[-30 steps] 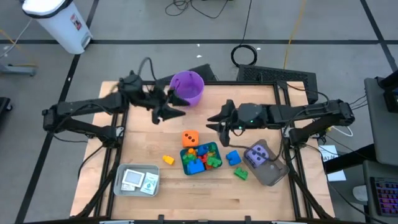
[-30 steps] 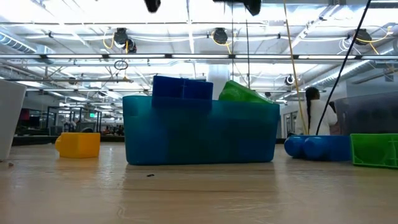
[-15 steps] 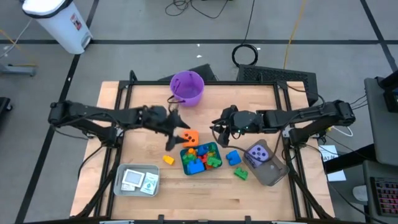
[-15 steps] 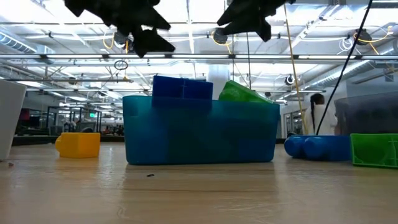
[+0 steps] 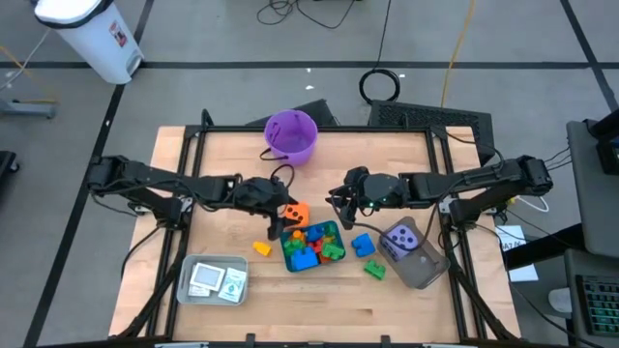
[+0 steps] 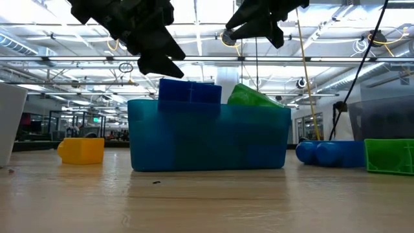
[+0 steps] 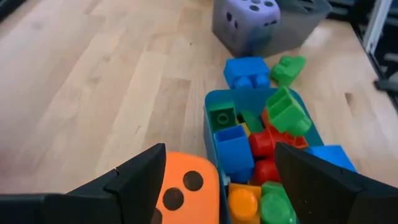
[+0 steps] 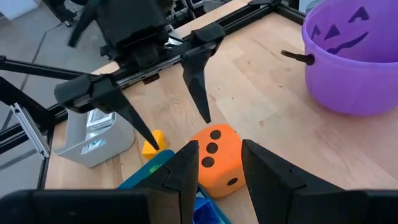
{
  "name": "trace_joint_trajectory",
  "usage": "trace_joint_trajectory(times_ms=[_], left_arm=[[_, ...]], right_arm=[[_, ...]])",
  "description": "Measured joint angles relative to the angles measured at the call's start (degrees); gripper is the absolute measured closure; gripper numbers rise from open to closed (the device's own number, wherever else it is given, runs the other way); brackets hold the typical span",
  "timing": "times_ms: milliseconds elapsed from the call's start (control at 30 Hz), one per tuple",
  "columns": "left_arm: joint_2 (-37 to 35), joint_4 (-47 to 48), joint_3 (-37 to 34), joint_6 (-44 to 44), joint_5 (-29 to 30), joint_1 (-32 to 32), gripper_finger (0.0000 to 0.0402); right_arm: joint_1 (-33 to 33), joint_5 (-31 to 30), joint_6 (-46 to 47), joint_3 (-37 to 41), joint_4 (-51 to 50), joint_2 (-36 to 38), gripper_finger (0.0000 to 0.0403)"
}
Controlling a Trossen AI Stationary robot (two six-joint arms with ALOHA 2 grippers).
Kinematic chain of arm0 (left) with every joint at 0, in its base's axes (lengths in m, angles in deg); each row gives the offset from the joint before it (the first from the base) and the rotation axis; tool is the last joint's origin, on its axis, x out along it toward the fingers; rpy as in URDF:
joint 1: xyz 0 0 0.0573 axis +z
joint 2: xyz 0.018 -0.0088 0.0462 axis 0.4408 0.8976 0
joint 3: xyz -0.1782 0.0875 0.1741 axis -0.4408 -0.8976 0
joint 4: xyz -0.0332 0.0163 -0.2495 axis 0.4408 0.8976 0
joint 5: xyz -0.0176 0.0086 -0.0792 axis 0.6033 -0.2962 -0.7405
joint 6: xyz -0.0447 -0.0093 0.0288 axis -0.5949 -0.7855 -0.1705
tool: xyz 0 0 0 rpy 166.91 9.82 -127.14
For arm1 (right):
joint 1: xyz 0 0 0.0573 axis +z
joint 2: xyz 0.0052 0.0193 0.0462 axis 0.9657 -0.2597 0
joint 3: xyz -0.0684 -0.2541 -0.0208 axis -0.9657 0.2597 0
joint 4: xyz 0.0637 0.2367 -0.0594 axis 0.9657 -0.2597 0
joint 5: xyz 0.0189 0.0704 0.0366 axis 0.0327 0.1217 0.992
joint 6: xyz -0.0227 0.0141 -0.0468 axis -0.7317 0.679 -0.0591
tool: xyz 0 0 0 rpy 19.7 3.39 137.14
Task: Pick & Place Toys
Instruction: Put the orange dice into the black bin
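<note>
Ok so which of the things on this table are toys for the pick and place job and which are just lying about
Job:
orange die
purple die
bricks filling the teal tray
loose yellow brick
loose blue brick
loose green brick
cards

Lying about:
purple bucket
teal tray
grey tray
clear tray

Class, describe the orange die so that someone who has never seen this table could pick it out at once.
Start at the wooden table and find the teal tray of bricks near its middle. The orange die sits just beyond that tray, toward the purple bucket, under the open left gripper. It is the only orange, black-dotted cube; the purple die lies in the grey tray.
</note>
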Motion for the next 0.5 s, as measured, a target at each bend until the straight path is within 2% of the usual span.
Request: trace_joint_trajectory(times_ms=[133, 500], left_arm=[[0.0, 0.0, 0.0, -4.8, 0.1, 0.2, 0.0096], [0.0, 0.8, 0.0, -1.6, -1.8, 0.2, 0.0096]], right_arm=[[0.0, 0.0, 0.0, 0.0, 0.0, 0.0, 0.0289], [0.0, 0.0, -0.1, 0.0, 0.0, 0.0, 0.0289]])
